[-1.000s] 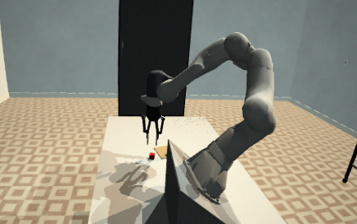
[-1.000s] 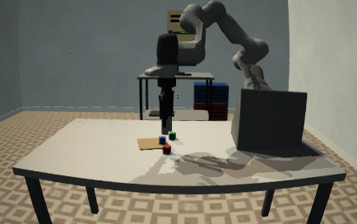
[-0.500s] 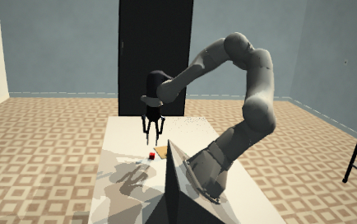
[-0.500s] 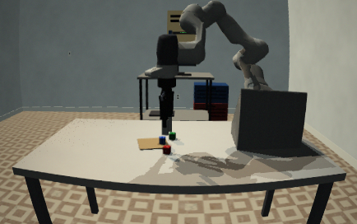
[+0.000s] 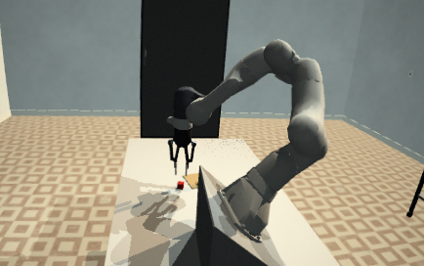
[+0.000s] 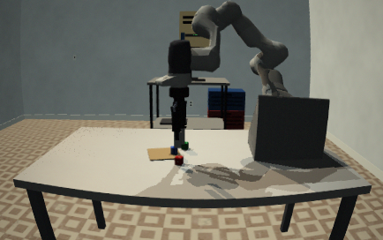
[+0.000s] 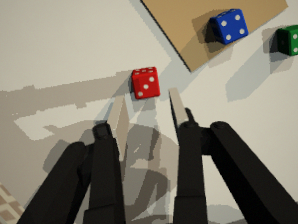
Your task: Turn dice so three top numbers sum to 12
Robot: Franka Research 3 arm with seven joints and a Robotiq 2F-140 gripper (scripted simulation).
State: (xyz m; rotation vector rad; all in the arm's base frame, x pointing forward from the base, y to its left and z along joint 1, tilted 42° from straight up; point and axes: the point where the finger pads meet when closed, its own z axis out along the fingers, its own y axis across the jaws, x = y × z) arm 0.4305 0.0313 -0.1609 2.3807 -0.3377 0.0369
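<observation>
A tan mat [image 5: 191, 180] [image 6: 158, 153] lies flat on the white table [image 6: 88, 154]. A blue die [image 6: 174, 150] [image 7: 228, 26] sits on the mat near its edge. A green die [image 6: 184, 146] [image 7: 288, 39] lies on the table just beside the mat. A red die [image 5: 180, 185] [image 6: 178, 161] [image 7: 145, 83] lies on the bare table, off the mat's corner. My gripper [image 5: 181, 169] [image 6: 178, 142] [image 7: 148, 104] hangs above the table close to the red die. Its fingers are drawn near together with a narrow gap, and nothing is between them.
A large dark box [image 5: 210, 220] [image 6: 289, 130] stands on the table by the arm's base. A desk [image 6: 190, 81] and stacked blue and red crates [image 6: 226, 106] stand behind the table. The table's edges are well away from the dice.
</observation>
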